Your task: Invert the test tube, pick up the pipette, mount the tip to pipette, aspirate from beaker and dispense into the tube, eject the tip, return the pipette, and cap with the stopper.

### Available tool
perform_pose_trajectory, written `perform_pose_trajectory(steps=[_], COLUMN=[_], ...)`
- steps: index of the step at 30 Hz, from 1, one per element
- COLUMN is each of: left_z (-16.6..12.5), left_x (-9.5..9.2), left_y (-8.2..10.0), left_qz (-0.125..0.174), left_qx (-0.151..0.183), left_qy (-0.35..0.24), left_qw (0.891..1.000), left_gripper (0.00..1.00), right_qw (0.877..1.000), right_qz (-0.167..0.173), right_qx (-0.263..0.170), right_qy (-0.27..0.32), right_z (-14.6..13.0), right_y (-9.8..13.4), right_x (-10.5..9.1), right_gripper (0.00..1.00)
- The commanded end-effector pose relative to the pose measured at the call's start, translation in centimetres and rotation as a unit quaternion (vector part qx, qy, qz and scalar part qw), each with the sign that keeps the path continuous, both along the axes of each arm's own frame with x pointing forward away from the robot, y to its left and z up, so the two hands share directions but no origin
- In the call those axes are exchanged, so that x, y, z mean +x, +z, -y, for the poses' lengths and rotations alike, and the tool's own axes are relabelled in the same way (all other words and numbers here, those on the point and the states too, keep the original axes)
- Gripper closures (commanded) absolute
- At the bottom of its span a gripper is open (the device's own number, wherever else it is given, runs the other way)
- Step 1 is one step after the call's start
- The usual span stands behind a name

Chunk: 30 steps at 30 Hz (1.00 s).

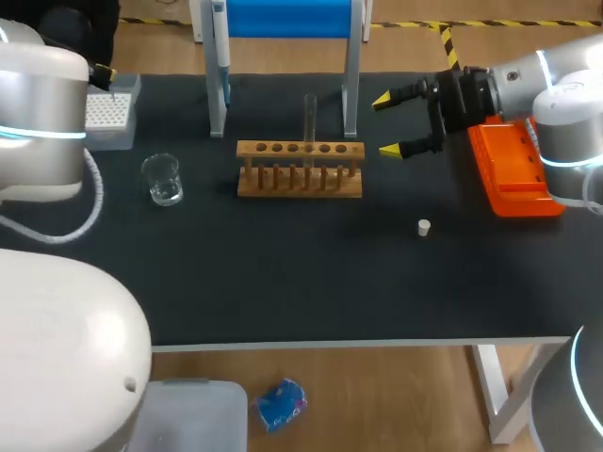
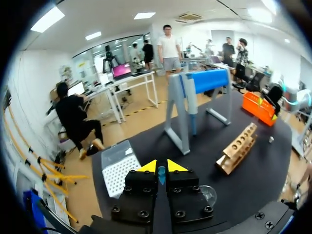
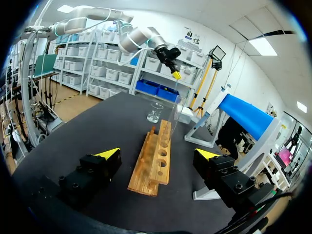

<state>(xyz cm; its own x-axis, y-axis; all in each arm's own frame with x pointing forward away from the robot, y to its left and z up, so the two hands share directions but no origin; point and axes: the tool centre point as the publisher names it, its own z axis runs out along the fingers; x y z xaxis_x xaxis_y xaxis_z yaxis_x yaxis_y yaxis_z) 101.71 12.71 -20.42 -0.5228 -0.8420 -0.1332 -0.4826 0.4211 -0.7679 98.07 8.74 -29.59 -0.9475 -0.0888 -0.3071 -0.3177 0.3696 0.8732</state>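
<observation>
Tube (image 1: 309,121) was seen upright in the rack (image 1: 300,186), pipette (image 1: 220,42) hung up, stopper (image 1: 424,227) left on the table (image 1: 283,273); right gripper (image 1: 385,124) was spread apart, left gripper (image 2: 161,166) pressed together; most steps were judged undone

The head camera hangs high behind the robot and looks steeply down on the whole black table (image 1: 311,292), with the wooden rack (image 1: 300,169) toward the far side. The left wrist camera sits high over the left side beside the tip box (image 2: 117,168) and faces right across the table. The right wrist camera hovers close off the rack's right end, facing left along it toward the beaker (image 3: 156,113). All three share the rack and the blue-topped stand (image 1: 283,19).
</observation>
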Motion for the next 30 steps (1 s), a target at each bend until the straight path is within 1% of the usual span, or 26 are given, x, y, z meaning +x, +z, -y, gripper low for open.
perform_pose_trajectory(steps=[1, 2, 4, 6, 8, 11, 13, 14, 16, 17, 18, 30], left_z=[3.6, 4.8, 6.8, 9.0, 11.0, 14.3, 16.4, 17.2, 18.7, 19.5, 20.1, 20.1], left_x=[-2.8, -3.6, -5.2, -6.9, -8.3, -10.3, -11.4, -11.8, -12.6, -13.0, -13.3, -13.3], left_y=[1.7, 2.0, 2.4, 3.0, 3.6, 4.2, 4.2, 4.1, 4.3, 4.4, 4.3, 4.3], left_qz=[-0.035, -0.029, -0.029, -0.017, -0.009, -0.002, -0.008, -0.012, -0.006, -0.011, -0.016, -0.016], left_qx=[0.019, 0.02, 0.021, 0.019, 0.007, 0.0, 0.002, 0.001, -0.013, -0.013, -0.009, -0.009], left_qy=[-0.111, -0.13, -0.153, -0.182, -0.203, -0.258, -0.299, -0.316, -0.344, -0.359, -0.366, -0.366], left_qw=[0.993, 0.991, 0.988, 0.983, 0.979, 0.966, 0.954, 0.949, 0.939, 0.933, 0.93, 0.93], left_gripper=[1.0, 1.0, 1.0, 1.0, 1.0, 1.0, 1.0, 1.0, 1.0, 1.0, 1.0, 1.0], right_qw=[1.0, 1.0, 1.0, 1.0, 1.0, 1.0, 1.0, 1.0, 1.0, 1.0, 1.0, 1.0], right_qz=[0.0, 0.0, 0.0, 0.0, 0.0, 0.0, 0.0, 0.0, 0.0, 0.0, 0.0, 0.0], right_qx=[0.0, 0.0, 0.0, 0.0, 0.0, 0.0, 0.0, 0.0, 0.0, 0.0, 0.0, 0.0], right_qy=[0.0, 0.0, 0.0, 0.0, 0.0, 0.0, 0.0, 0.0, 0.0, 0.0, 0.0, 0.0], right_z=[0.0, 0.0, 0.0, 0.0, 0.0, 0.0, 0.0, 0.0, 0.0, 0.0, 0.0, 0.0], right_y=[0.0, 0.0, 0.0, 0.0, 0.0, 0.0, 0.0, 0.0, 0.0, 0.0, 0.0, 0.0], right_x=[0.0, 0.0, 0.0, 0.0, 0.0, 0.0, 0.0, 0.0, 0.0, 0.0, 0.0, 0.0], right_gripper=[0.0, 0.0, 0.0, 0.0, 0.0, 0.0, 0.0, 0.0, 0.0, 0.0, 0.0, 0.0])
